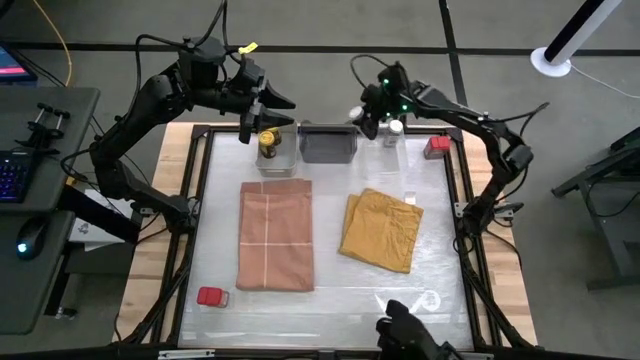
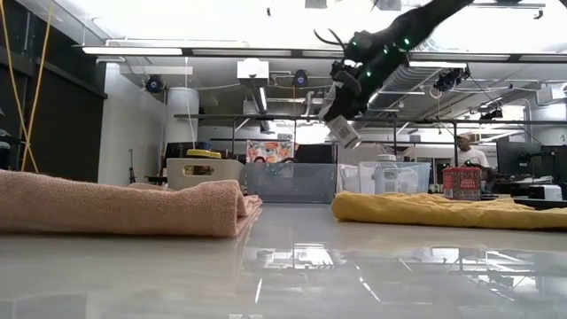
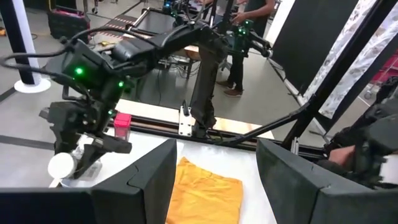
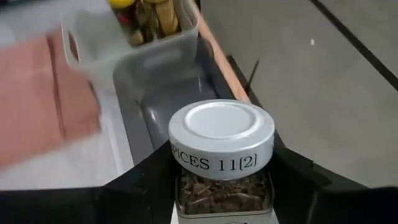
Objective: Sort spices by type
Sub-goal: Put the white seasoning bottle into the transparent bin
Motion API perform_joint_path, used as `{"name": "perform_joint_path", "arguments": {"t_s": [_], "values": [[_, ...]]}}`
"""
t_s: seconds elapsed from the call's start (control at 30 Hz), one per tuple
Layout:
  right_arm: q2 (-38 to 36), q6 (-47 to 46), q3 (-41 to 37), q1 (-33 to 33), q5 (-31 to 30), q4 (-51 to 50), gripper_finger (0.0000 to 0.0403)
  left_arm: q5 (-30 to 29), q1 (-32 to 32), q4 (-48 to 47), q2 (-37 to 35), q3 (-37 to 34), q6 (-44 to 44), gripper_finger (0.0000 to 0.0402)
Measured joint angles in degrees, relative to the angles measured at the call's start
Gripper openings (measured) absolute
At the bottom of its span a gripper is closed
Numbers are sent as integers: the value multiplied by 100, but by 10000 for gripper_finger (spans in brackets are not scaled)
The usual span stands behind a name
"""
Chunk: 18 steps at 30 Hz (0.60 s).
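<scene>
My right gripper hangs over the table's far side above a grey bin, shut on a clear white-topped shaker. The low view shows that shaker high above the table. My left gripper stands open and empty over a clear bin that holds yellow-lidded jars. One red tin stands at the far right and another at the near left. My right gripper pinches the shaker's glass body, just under the white lid, between its two fingers. The fingers slant down from the table's right side. The shaker is lifted clear and tilted, with its lid end sticking out past the fingertips.
A folded pink cloth and a folded mustard cloth lie side by side mid-table. Three bins stand along the far edge, and a black frame rims the table. A person stands in the room beyond.
</scene>
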State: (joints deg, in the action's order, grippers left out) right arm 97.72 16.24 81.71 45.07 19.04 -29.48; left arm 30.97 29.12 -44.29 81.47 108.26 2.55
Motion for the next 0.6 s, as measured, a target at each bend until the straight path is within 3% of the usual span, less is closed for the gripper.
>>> {"name": "perform_joint_path", "arguments": {"t_s": [0.33, 0.6], "values": [[-254, -379, -1605, 314, 234, 1908, 193, -14, -1, -162, 4, 1, 296, 204], [-260, -1013, -1825, 434, -645, 2465, 193, -36, 0, -155, 4, 1, 491, 204]]}}
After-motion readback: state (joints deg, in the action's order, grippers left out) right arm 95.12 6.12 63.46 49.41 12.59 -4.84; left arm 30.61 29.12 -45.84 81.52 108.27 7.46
